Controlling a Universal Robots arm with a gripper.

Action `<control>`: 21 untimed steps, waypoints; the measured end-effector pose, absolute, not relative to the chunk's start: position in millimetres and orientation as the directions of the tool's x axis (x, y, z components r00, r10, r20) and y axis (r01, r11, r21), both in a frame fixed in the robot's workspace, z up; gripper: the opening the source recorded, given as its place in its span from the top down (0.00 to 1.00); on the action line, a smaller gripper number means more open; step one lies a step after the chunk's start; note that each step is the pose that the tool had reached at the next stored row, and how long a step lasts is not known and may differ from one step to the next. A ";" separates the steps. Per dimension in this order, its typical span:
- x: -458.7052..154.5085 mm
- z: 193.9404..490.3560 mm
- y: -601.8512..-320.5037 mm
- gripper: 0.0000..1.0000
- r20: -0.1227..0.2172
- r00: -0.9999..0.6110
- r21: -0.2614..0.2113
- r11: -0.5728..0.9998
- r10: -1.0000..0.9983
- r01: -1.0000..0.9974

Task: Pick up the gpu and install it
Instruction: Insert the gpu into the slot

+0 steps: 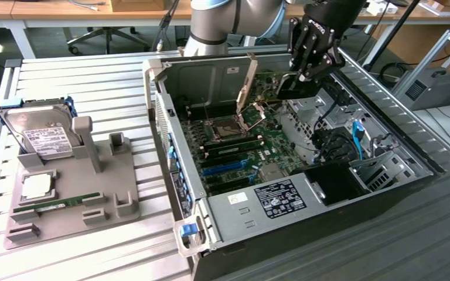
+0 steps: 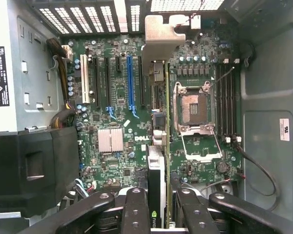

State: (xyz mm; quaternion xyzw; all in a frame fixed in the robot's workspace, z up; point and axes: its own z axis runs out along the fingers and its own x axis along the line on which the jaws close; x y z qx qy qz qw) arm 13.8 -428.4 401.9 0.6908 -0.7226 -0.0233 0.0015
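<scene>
My gripper (image 1: 309, 63) hangs over the back part of the open computer case (image 1: 233, 205), shut on the gpu (image 1: 296, 86), a dark card held on edge above the motherboard (image 1: 245, 146). In the wrist view the gpu (image 2: 156, 170) runs edge-on between my two fingers (image 2: 136, 209), with the gripper (image 2: 160, 207) closed around it. Its silvery end bracket (image 2: 158, 36) points toward the case's vented rear wall. The card lies between the open CPU socket (image 2: 194, 105) and the row of expansion slots with the blue slot (image 2: 130, 83). Whether it touches a slot I cannot tell.
On the exterior view's left a grey fixture (image 1: 108, 193) holds a silver hard drive in a blue frame (image 1: 41, 132), a CPU (image 1: 37, 186) and a green RAM stick (image 1: 57, 203). Inside the case are a black shroud (image 1: 334, 181), cables (image 2: 256, 168) and a raised socket lever (image 1: 248, 82).
</scene>
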 end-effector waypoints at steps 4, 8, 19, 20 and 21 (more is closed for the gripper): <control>13.2 400.6 -428.9 0.73 -0.033 -0.041 0.033 0.040 -0.999 -0.999; 11.6 398.3 -429.4 0.73 -0.037 -0.032 0.028 0.031 -0.999 -0.999; 0.0 396.5 -431.4 0.73 -0.039 -0.021 0.026 0.020 -0.999 -0.999; -1.4 396.5 -431.5 0.73 -0.039 -0.021 0.026 0.020 -0.999 -0.999; -2.5 396.5 -431.5 0.73 -0.039 -0.021 0.026 0.020 -0.999 -0.999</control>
